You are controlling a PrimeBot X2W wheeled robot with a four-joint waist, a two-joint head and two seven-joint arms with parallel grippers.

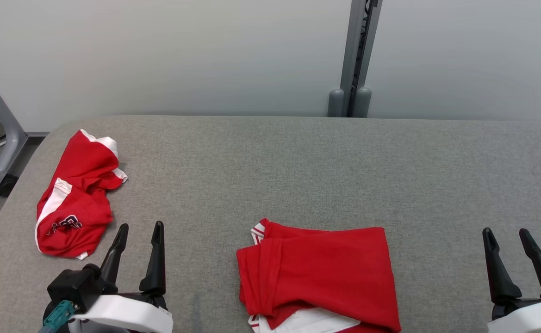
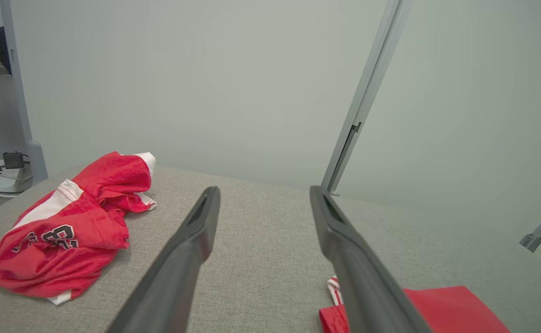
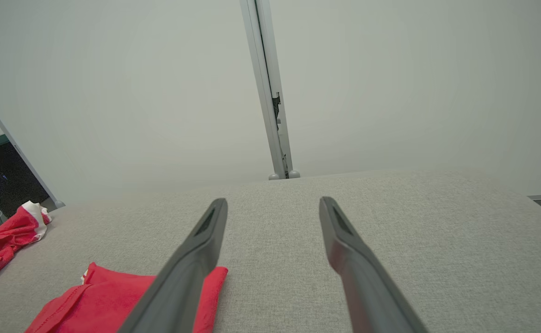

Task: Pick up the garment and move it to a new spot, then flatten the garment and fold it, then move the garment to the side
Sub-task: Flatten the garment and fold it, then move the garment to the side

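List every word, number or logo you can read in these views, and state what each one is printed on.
"33": dark, white-edged numerals on the crumpled red jersey; the cloth is creased, so this reading is uncertain.
Dark lettering beside those numerals, on the same jersey: folded over and unreadable.
Folded red garment: no print shows on its visible side.
Nothing else here carries text.

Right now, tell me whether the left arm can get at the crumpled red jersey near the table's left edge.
Probably yes: the left gripper stands open just beside the crumpled jersey, with only bare grey tabletop between them.
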